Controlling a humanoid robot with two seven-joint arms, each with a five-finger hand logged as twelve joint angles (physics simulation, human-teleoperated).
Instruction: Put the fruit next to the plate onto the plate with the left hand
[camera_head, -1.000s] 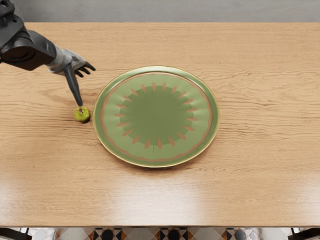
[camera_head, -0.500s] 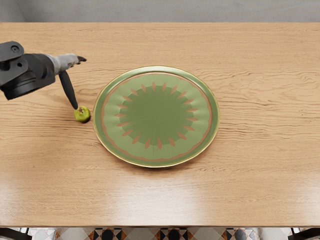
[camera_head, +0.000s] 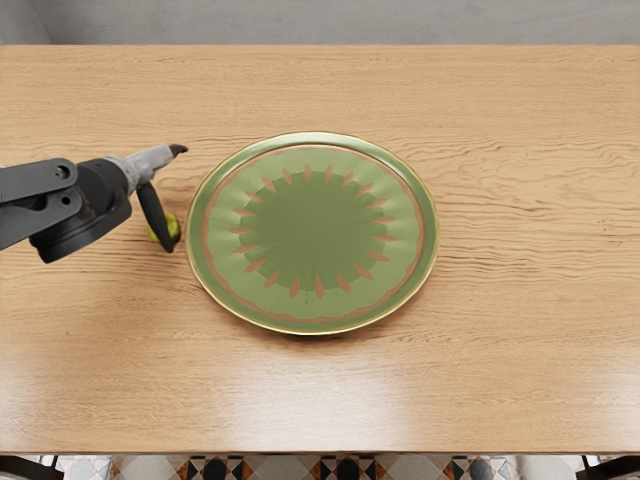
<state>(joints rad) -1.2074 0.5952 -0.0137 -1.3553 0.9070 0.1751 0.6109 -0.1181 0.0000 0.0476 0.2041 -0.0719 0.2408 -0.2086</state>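
My left robot hand (camera_head: 150, 183) has dropped lower, fingers (camera_head: 157, 214) spread wide, one draped across the fruit (camera_head: 174, 229) beside the plate (camera_head: 312, 232).

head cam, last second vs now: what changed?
The left hand moved down the picture, its arm now entering lower at the left edge. One dark finger now crosses in front of the fruit, partly hiding it. The fingers are spread and no grasp shows. The fruit lies where it was, just left of the plate, which has not moved.
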